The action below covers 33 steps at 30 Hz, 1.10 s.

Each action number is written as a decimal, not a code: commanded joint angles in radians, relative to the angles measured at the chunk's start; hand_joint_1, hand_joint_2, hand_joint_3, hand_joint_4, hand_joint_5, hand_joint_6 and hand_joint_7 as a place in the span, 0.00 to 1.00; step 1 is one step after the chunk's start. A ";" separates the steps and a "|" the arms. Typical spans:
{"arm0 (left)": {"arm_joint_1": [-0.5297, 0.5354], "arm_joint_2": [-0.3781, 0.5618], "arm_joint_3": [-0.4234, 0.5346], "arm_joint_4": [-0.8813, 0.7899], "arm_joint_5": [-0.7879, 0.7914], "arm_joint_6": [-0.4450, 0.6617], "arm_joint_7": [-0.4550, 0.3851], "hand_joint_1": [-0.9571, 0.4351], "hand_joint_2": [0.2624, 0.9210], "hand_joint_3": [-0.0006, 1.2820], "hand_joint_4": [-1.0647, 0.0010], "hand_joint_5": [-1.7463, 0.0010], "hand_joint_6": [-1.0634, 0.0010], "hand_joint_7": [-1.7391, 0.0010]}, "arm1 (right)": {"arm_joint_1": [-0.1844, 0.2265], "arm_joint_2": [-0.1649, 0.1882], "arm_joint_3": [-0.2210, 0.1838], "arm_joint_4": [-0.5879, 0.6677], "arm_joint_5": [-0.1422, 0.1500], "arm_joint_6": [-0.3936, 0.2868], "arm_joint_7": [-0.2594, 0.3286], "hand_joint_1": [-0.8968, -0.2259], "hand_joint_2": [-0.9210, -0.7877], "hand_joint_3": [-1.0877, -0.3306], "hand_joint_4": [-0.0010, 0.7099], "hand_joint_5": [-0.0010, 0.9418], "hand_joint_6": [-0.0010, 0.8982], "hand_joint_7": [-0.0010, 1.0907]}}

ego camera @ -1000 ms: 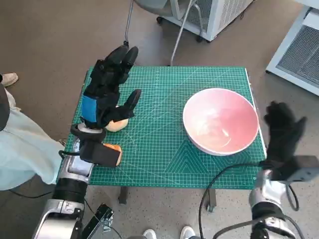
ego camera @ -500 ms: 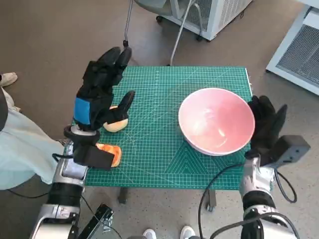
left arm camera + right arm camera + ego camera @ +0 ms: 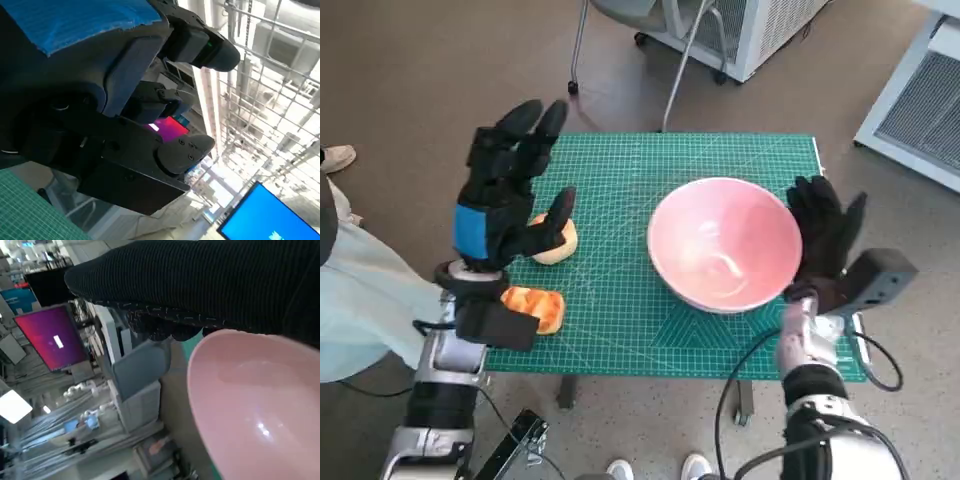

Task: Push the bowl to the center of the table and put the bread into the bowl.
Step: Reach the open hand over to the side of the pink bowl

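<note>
Head view: the right hand (image 3: 823,240), fingers spread, presses the pink bowl (image 3: 724,243); the left hand (image 3: 506,200) hovers released above the bread (image 3: 556,240); no writing is legible.

It was a lab or technical workshop. The small table (image 3: 650,330) was covered by a green gridded cutting mat, the floor (image 3: 420,80) was bare and brownish-grey, and white cabinets with vented panels (image 3: 920,100) on castors stood beyond the table's far edge. The wrist views showed a metal ceiling grid (image 3: 280,75), lit display screens (image 3: 47,340) and strip lights overhead.
</note>
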 commanded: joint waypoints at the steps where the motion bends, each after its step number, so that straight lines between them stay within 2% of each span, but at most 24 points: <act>1: 0.034 0.008 0.019 -0.065 -0.005 0.035 -0.005 0.68 0.53 0.71 0.62 1.00 0.92 0.55 | -0.024 0.038 0.010 0.022 -0.017 0.042 -0.035 0.59 0.00 0.53 0.46 0.03 0.25 0.56; 11: 0.081 0.009 0.038 -0.145 0.010 0.088 0.000 0.68 0.52 0.72 0.62 1.00 0.95 0.53 | -0.066 0.079 0.043 0.031 -0.060 0.095 -0.087 0.59 0.00 0.50 0.48 0.02 0.22 0.59; 20: 0.110 0.008 0.049 -0.194 0.018 0.117 -0.002 0.68 0.50 0.75 0.62 1.00 0.95 0.53 | -0.099 0.100 0.037 0.035 -0.063 0.144 -0.109 0.59 0.00 0.45 0.44 0.01 0.19 0.57; 26: 0.127 0.008 0.054 -0.212 0.015 0.126 -0.004 0.67 0.48 0.76 0.62 1.00 0.95 0.53 | -0.111 0.094 0.044 0.035 -0.080 0.166 -0.124 0.58 0.00 0.44 0.45 0.01 0.19 0.57; 33: 0.141 0.016 0.066 -0.216 -0.009 0.123 -0.020 0.66 0.50 0.74 0.62 1.00 0.95 0.53 | -0.123 0.057 0.061 0.023 -0.108 0.148 -0.108 0.56 0.00 0.44 0.44 0.00 0.18 0.57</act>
